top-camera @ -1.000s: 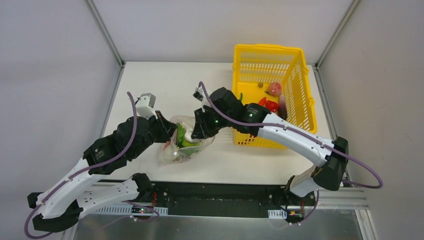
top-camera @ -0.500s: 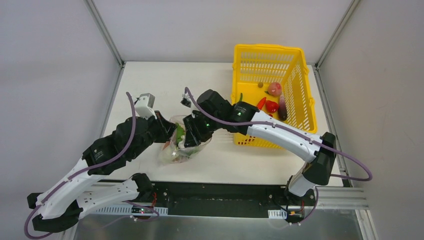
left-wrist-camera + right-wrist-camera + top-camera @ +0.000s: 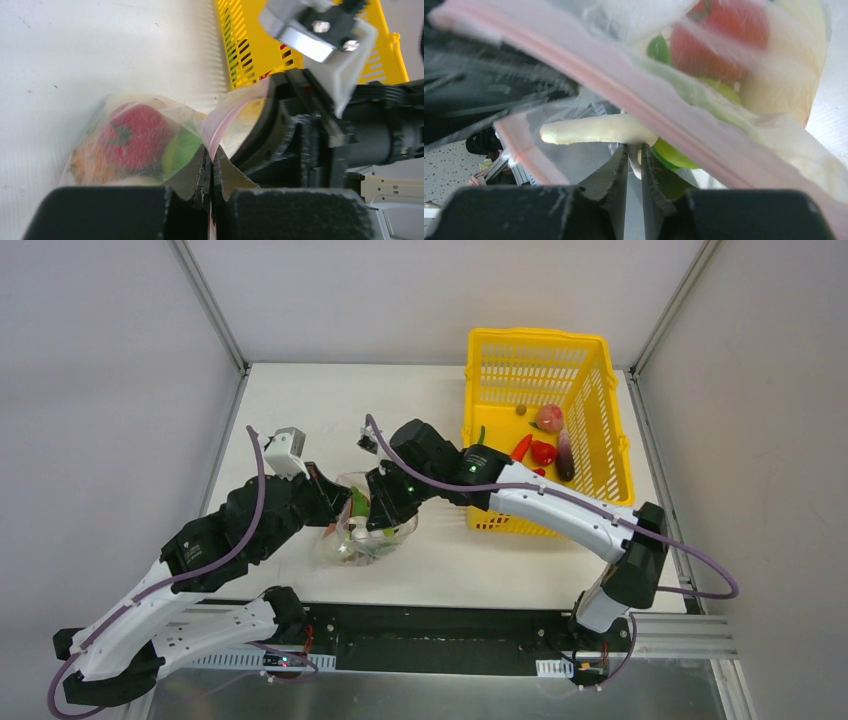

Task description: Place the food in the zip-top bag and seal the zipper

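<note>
Showing both grippers at the mouth of the zip-top bag (image 3: 372, 538)

Hidden or unclear: from above, the fingertips of the left gripper (image 3: 336, 506) and the right gripper (image 3: 377, 516) are masked by their own wrists and by crinkled film. In the right wrist view the film blurs nearly everything beyond the jaws, and the bag runs off the frame edge.

Surroundings: just beyond the left jaws, inside the bag, lie a green piece (image 3: 181, 148), a red piece (image 3: 129, 136) and an orange piece (image 3: 84, 163). To the right of those jaws the black body of the right gripper stands across the bag's mouth. Farther off is the yellow basket (image 3: 239, 47) on the white table (image 3: 100, 50), holding several more toy pieces (image 3: 542, 451) too small to name. Just above the right jaws lies the white radish (image 3: 596, 129). The green piece sits beside them to the right, and the red piece is farther out behind the zipper (image 3: 634, 95).

Jaws: the left pair is fully closed, pinching the pink zipper where it runs into the fingertips. The right pair is drawn to a narrow slit inside the bag, nipping a pale tail of the white radish
</note>
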You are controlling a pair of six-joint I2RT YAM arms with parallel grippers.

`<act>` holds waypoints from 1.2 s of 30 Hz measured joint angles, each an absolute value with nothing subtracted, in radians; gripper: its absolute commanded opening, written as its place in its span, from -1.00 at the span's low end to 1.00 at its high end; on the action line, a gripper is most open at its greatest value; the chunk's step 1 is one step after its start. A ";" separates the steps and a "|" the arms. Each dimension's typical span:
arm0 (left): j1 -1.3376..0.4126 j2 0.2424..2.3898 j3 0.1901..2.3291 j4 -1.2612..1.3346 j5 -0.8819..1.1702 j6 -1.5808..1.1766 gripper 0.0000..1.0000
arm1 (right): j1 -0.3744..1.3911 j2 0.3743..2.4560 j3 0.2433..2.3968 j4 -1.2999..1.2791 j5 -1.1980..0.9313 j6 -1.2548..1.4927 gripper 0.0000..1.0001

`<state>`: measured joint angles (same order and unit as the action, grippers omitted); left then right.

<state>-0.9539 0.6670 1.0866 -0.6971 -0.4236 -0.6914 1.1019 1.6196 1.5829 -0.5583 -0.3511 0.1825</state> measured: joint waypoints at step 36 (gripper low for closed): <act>-0.954 0.685 1.086 -0.704 -0.409 -0.696 -1.00 | 1.152 1.610 1.564 -0.533 -0.254 0.212 -0.38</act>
<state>-0.9539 0.6849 1.0863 -0.7040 -0.4091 -0.6960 1.1522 1.6100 1.5642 -0.5327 -0.2543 0.2115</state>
